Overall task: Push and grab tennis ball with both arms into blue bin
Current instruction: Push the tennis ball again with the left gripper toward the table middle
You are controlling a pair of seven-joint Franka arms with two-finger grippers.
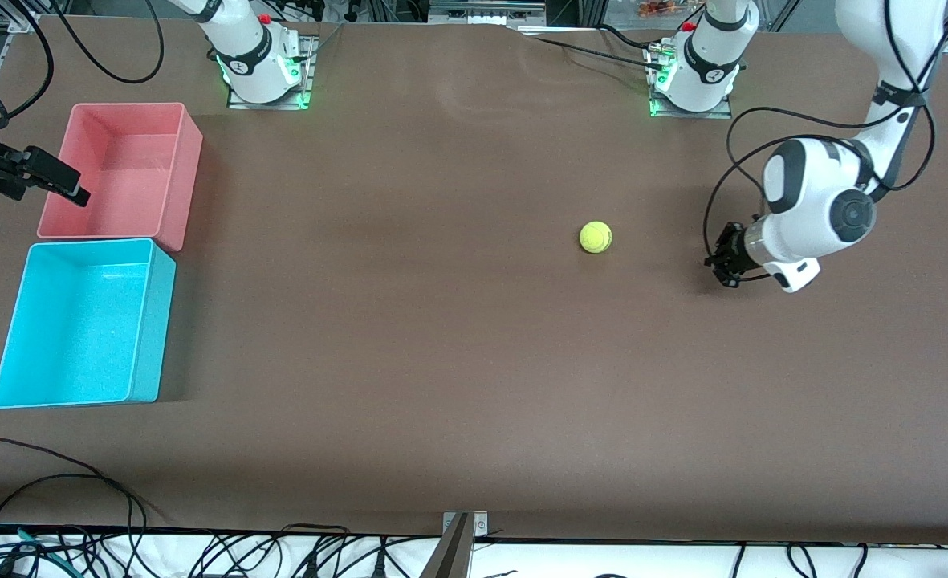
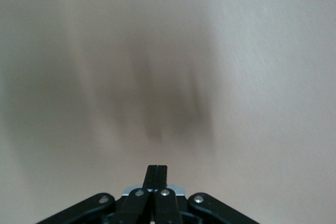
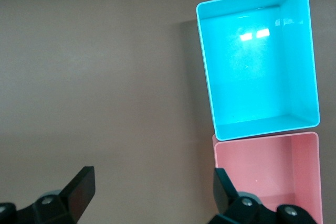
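Observation:
The tennis ball (image 1: 596, 237) lies on the brown table, in the half toward the left arm's end. My left gripper (image 1: 724, 262) is low by the table, beside the ball on the left arm's side and apart from it. Its jaws are shut and empty in the left wrist view (image 2: 157, 169), which shows only blurred table. The blue bin (image 1: 80, 325) stands at the right arm's end and is empty. My right gripper (image 1: 44, 181) hangs open and empty up by the pink bin. The right wrist view shows its spread fingers (image 3: 151, 182) and the blue bin (image 3: 257, 61). Neither wrist view shows the ball.
An empty pink bin (image 1: 124, 164) touches the blue bin, farther from the front camera; it also shows in the right wrist view (image 3: 268, 174). Cables lie along the table's near edge and by the arm bases (image 1: 265, 68).

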